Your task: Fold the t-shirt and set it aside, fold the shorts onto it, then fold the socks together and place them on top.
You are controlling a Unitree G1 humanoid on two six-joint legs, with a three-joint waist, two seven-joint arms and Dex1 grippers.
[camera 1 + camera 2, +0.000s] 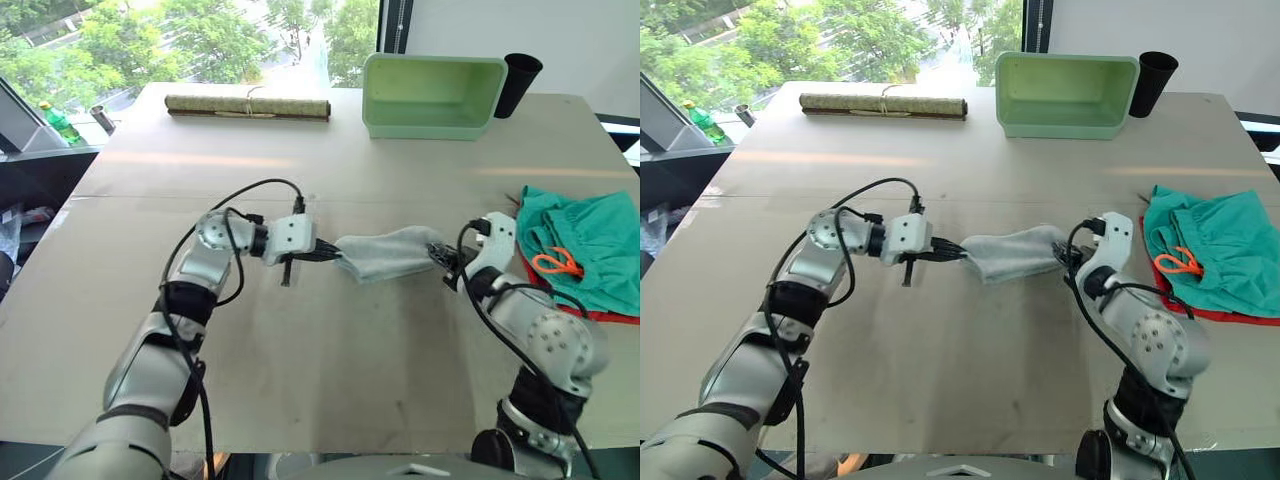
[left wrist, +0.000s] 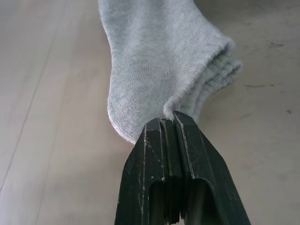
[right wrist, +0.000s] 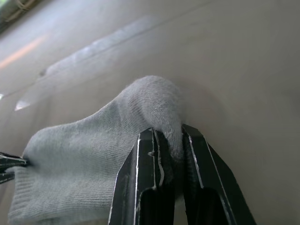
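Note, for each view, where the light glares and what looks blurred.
Left eye view: daylight from the window washes out the table's far edge. Left wrist view: the socks are sharp, the left end effector slightly soft. Right wrist view: pale glare streaks the table behind; the right end effector pinches the socks.

Bright daylight from the window (image 1: pixel 200 40) at the upper left, we see pale glare bands across the table (image 1: pixel 330 170), soft faint shadows, wrist views blurred toward their far edges.
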